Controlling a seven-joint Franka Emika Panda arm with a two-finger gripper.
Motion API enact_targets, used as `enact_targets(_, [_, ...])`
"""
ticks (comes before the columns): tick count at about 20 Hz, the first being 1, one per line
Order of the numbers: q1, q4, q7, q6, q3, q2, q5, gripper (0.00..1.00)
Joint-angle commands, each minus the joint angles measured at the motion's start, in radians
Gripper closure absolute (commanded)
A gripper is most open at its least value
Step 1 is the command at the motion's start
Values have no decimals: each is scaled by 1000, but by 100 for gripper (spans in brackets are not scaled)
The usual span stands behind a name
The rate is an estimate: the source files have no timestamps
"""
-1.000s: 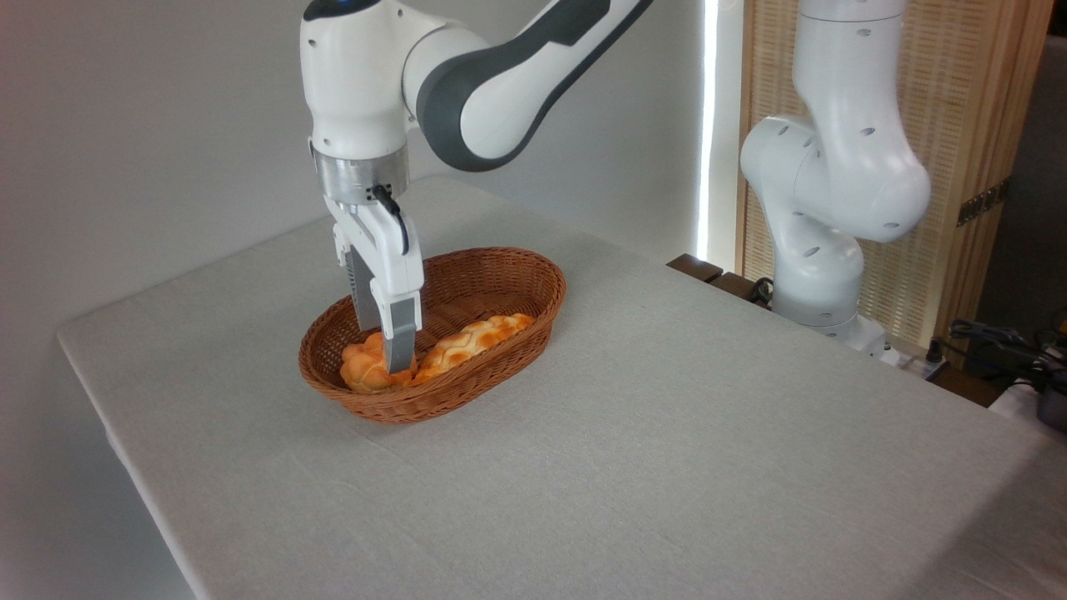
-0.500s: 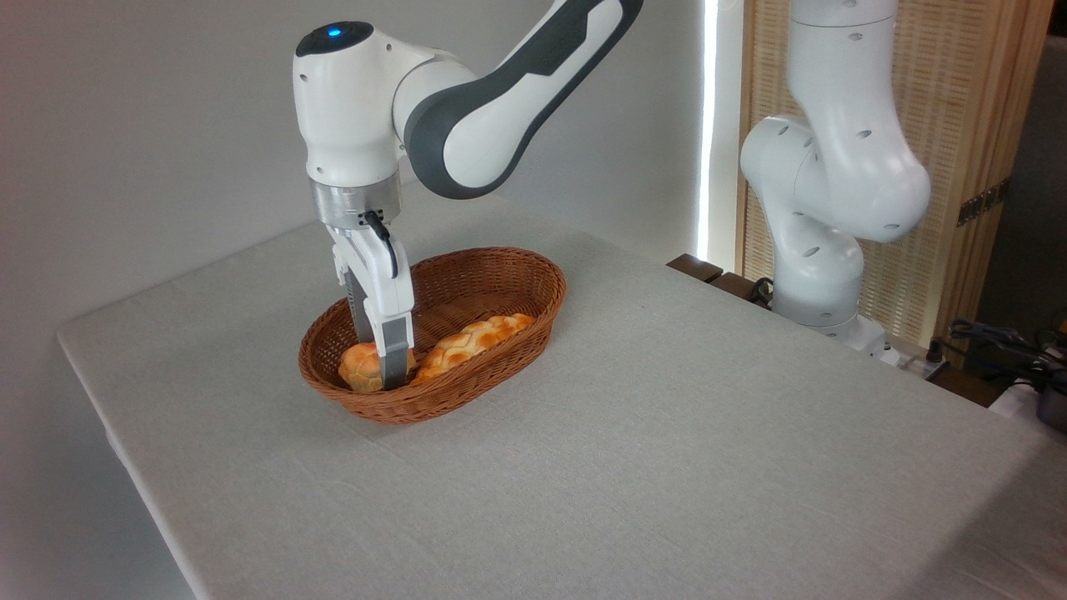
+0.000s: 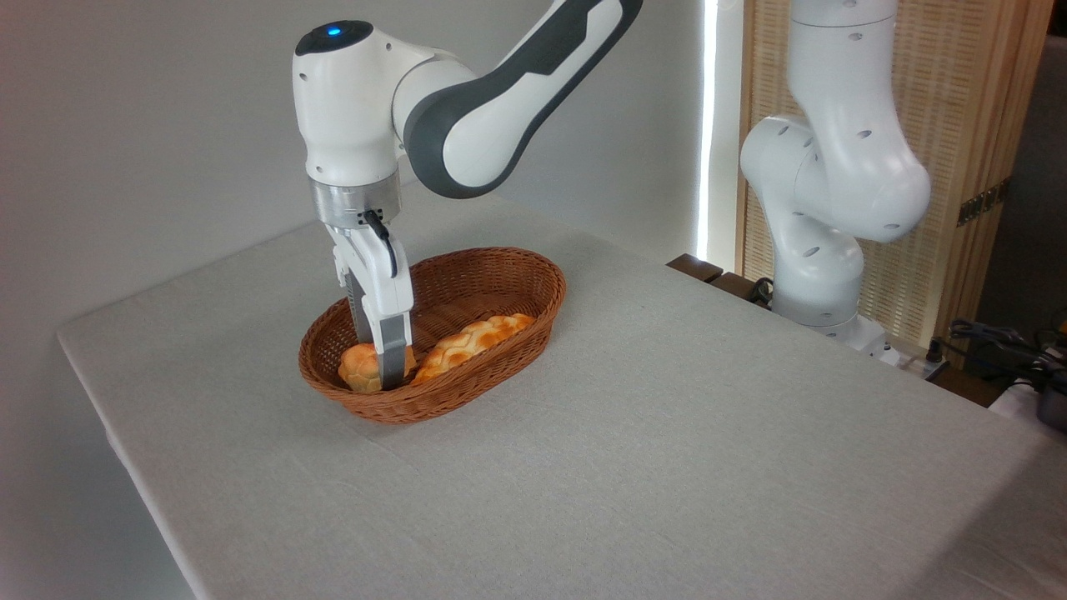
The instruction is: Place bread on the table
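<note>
Camera view from the table's front corner: the robot arm reaches straight down into a brown wicker basket (image 3: 500,275) on the cloth-covered table (image 3: 667,433), its gripper (image 3: 382,371) lowered over the bread (image 3: 360,367), a small round bun at the basket's left end. One grey finger stands in front of the bun, the other behind it; whether they are pinching it cannot be told. A longer braided loaf (image 3: 471,340) lies just beside it.

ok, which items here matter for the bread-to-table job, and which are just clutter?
Job:
- small round bun, in the basket
- end effector, down at the bun
- table, cloth-covered
- wicker basket

Clutter:
- braided loaf in the basket
- cables at far right
</note>
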Motion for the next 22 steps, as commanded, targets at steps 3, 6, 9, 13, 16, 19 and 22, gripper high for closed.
enact_targets(3, [5,4,0,16,-1,3,13,82])
enact_targets(6, [6,18,-11,-3,8,-13,8,82])
enact_targets(9, [6,76,-22,-122,25,-19,-40,82])
enact_targets(13, [6,194,-8,-314,104,-19,-116,82])
enact_targets(16, [6,252,69,-374,157,-22,-102,82])
enact_targets(19, [6,257,191,-374,242,-42,-12,81])
enact_targets(22, [11,248,260,-366,289,-37,54,81])
